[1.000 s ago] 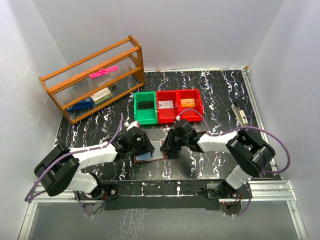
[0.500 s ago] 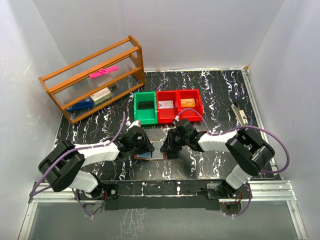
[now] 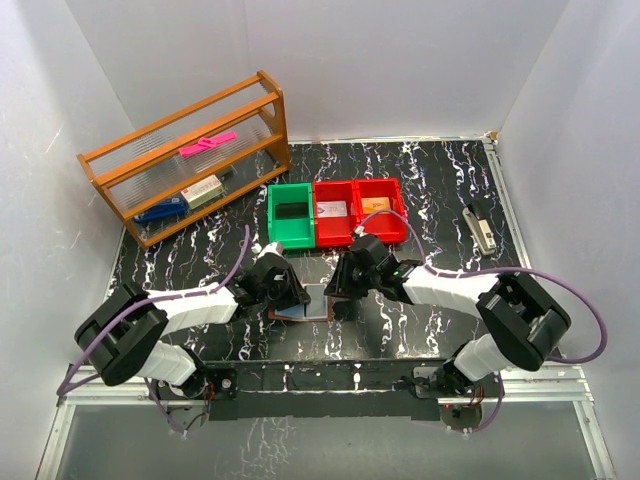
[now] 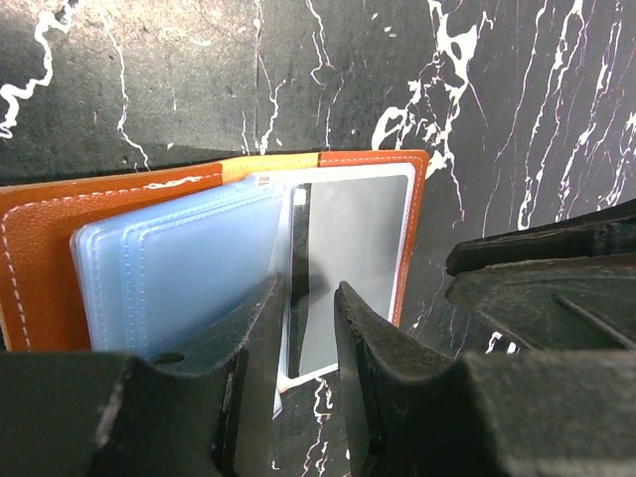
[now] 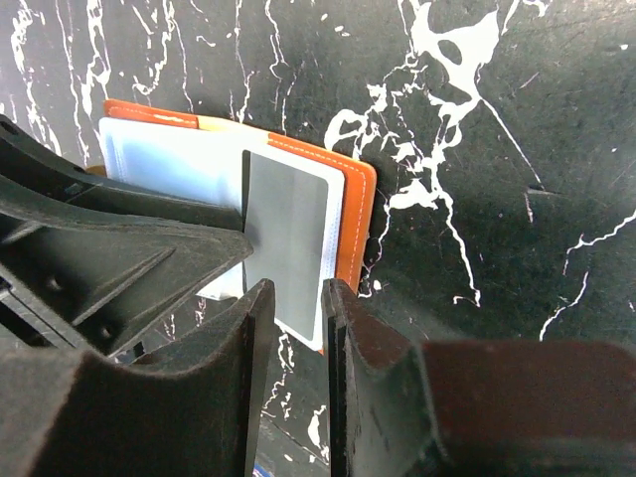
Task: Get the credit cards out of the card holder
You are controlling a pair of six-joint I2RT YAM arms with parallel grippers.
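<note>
The card holder (image 3: pixel 300 311) is laid open on the black marbled worktop (image 3: pixel 430 170), low and centre in the top view, between the two arms. In the left wrist view its brown leather is seen at the left of the frame, with pale blue sleeves (image 4: pixel 179 268) stacked on it. A silver-grey card (image 4: pixel 363 248) is seen lying flat beside the sleeves, over the holder's right half. The card's lower end lies within the leather rim.

The left tool (image 4: pixel 308 298) is placed low over the card's left edge, and its jaws are parted by only a narrow gap, through which the card is seen. Whether the card is clenched cannot be told. The right tool (image 5: pixel 295 293) is set at the card's lower end in its own view, its jaws likewise narrowly parted. Whether anything is grasped there cannot be told either. One finger of the left tool is seen in the right wrist view touching the card's left edge.

Above the holder in the top view, a green bin (image 3: pixel 291 241) and two red bins (image 3: pixel 357 236) are ranged side by side. A pale card (image 3: pixel 333 208) is seen in the nearer red bin and a gold-orange card (image 3: pixel 377 205) in the farther. A wooden rack (image 3: pixel 185 140) is stood at the upper left.
</note>
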